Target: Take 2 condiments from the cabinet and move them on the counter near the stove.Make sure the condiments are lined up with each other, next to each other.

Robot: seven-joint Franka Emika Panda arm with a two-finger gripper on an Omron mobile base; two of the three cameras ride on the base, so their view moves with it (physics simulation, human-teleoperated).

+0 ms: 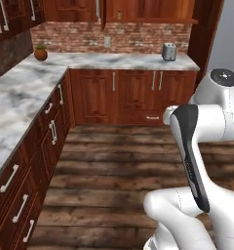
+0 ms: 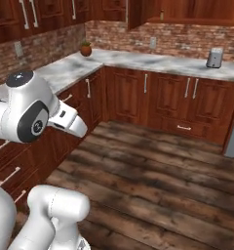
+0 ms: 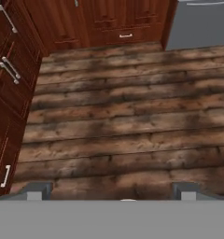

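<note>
Claw (image 3: pixel 112 190) wide apart, nothing between the tips, pointed down at bare plank floor (image 3: pixel 123 126). The marble surface (image 1: pixel 21 93) forms an L: one run along the left wall, one along the brick back wall. Potted plant (image 1: pixel 40 52) sits in the corner; toaster (image 1: pixel 168 51) near the right end of the back run. Wall cabinet (image 1: pixel 148 10) hangs above the back run, one door open. One condiment visible. Open floor between the arm and the base cabinets (image 1: pixel 133 95). Grey appliance panel (image 3: pixel 200 23) at the hand view's upper right.
</note>
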